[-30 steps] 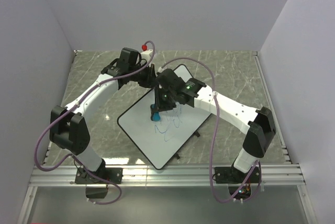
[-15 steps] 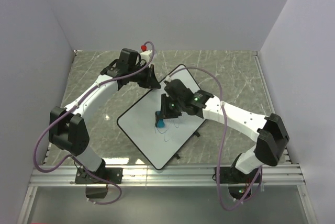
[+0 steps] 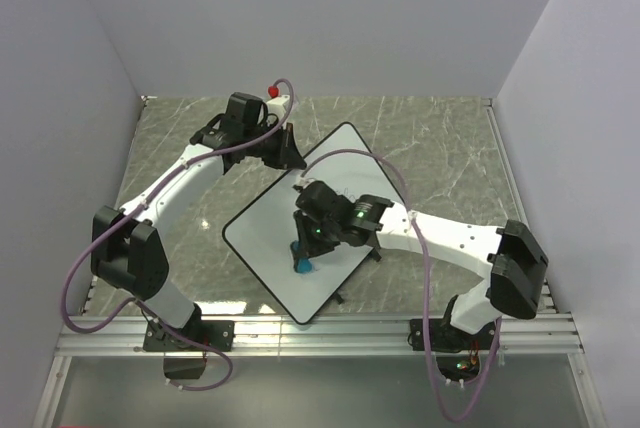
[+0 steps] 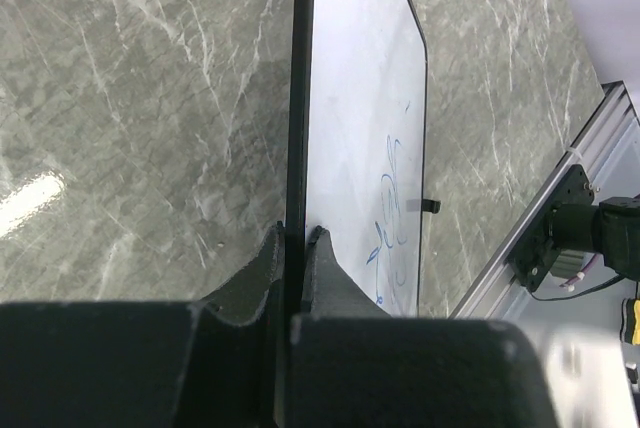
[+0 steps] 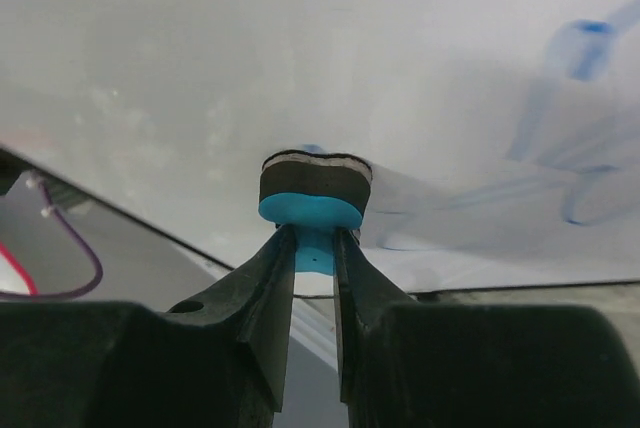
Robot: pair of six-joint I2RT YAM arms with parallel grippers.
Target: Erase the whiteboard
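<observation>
The whiteboard (image 3: 262, 231) is held tilted up off the marble table, white with a thin black rim. Blue scribbles show on it in the left wrist view (image 4: 390, 198) and the right wrist view (image 5: 560, 168). My left gripper (image 3: 291, 153) is shut on the board's far left edge; in the left wrist view (image 4: 297, 238) its jaws clamp the black rim (image 4: 300, 98). My right gripper (image 3: 301, 256) is shut on the small blue eraser (image 3: 302, 267). In the right wrist view the eraser (image 5: 312, 198) presses its dark felt against the whiteboard (image 5: 300, 48).
The grey marble table (image 3: 440, 138) is enclosed by plain walls on three sides. An aluminium rail (image 3: 330, 333) runs along the near edge. Small black feet (image 3: 378, 254) stick out from the board's right rim.
My right gripper has dragged the eraser toward the near edge of the board, across the scribbles. Most of the scribbles seen in the top view are now gone or covered. The left gripper stayed clamped.
</observation>
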